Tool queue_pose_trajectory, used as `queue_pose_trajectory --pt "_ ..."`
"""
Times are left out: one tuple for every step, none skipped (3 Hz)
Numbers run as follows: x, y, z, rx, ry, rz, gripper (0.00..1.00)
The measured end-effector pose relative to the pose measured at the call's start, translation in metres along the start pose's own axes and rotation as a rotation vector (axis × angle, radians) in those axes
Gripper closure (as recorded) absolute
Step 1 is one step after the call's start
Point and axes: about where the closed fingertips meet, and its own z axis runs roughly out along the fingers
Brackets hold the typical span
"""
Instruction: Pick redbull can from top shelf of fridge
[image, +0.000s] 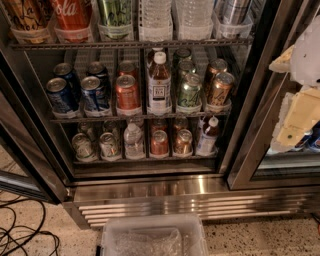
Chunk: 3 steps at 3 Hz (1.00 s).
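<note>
redbull can on top shelf, end effector off right

can stands in the far-right tray of the fridge, beside water bottles, top cut off. end effector at right edge, before the door frame, well apart from the can; spread wide. clear bin on floor below.

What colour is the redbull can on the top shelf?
Silver, in the camera view. The redbull can is rightmost; the pincer is at the right edge.
</note>
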Motion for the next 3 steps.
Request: queue_pose_trajectory --pt "0.0 0.0 0.0 0.0 0.0 0.0 0.0" --pt "-0.001 0.01 0.016 -0.02 -0.063 0.012 0.0" --pt "0.004 0.034 0.05 -0.039 -0.203 0.03 0.0"
